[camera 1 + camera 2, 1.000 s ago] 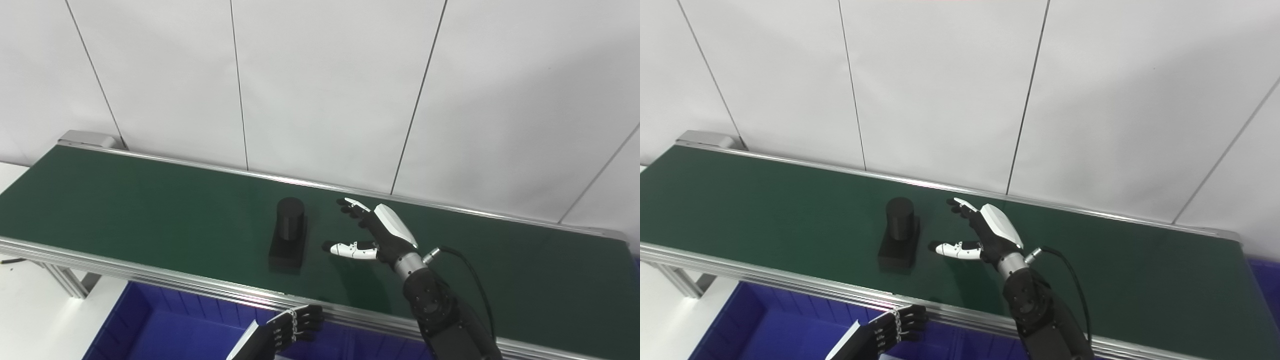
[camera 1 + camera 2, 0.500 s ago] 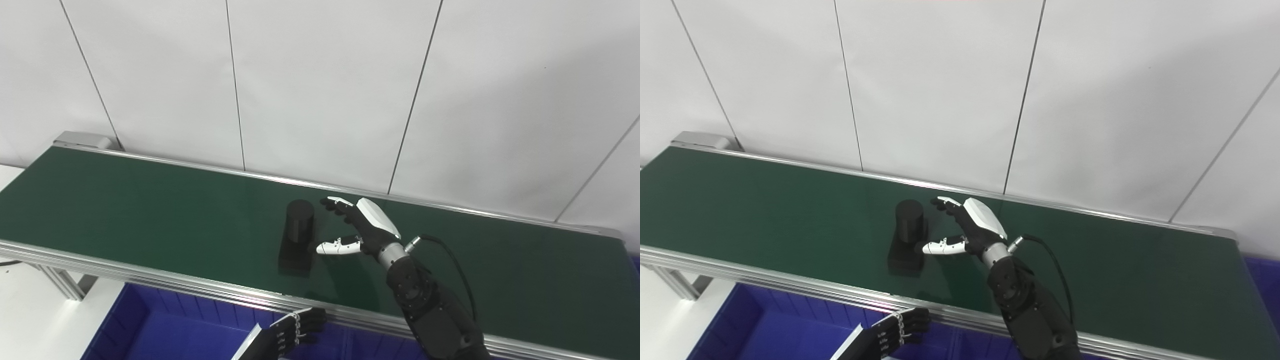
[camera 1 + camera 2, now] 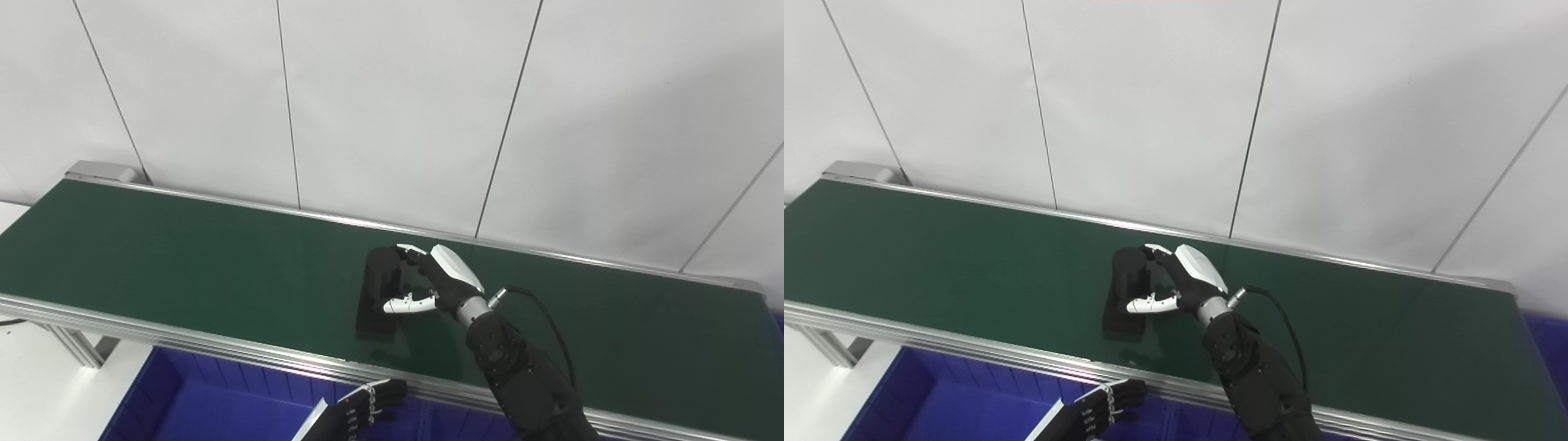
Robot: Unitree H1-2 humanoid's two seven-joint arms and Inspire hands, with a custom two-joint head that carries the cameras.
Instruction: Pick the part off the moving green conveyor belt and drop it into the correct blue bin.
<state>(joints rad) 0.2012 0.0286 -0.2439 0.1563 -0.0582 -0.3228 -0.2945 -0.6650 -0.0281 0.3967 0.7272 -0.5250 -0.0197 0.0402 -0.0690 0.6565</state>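
A black part [image 3: 380, 275], an upright cylinder on a rectangular base, stands on the green conveyor belt [image 3: 184, 257] near its middle. My right hand [image 3: 444, 282] is at the part's right side, with fingers spread around the cylinder: fingers [image 3: 409, 251] against its far top edge, thumb [image 3: 401, 303] across its near side. The hand has not closed on it. My left hand [image 3: 367, 405] hangs low in front of the belt's near rail with its fingers curled, holding nothing. The same scene shows in the right eye view, with the part [image 3: 1126, 275] and the right hand [image 3: 1191, 278].
A blue bin [image 3: 202, 404] sits below the belt's near rail [image 3: 184, 337] at the bottom left. Another blue bin's corner [image 3: 1546, 349] shows past the belt's right end. White wall panels stand behind the belt. A black cable runs from my right wrist.
The part has travelled right along the belt. My right hand has moved left to meet it, and now its fingers and thumb bracket the cylinder. The left hand stays low.
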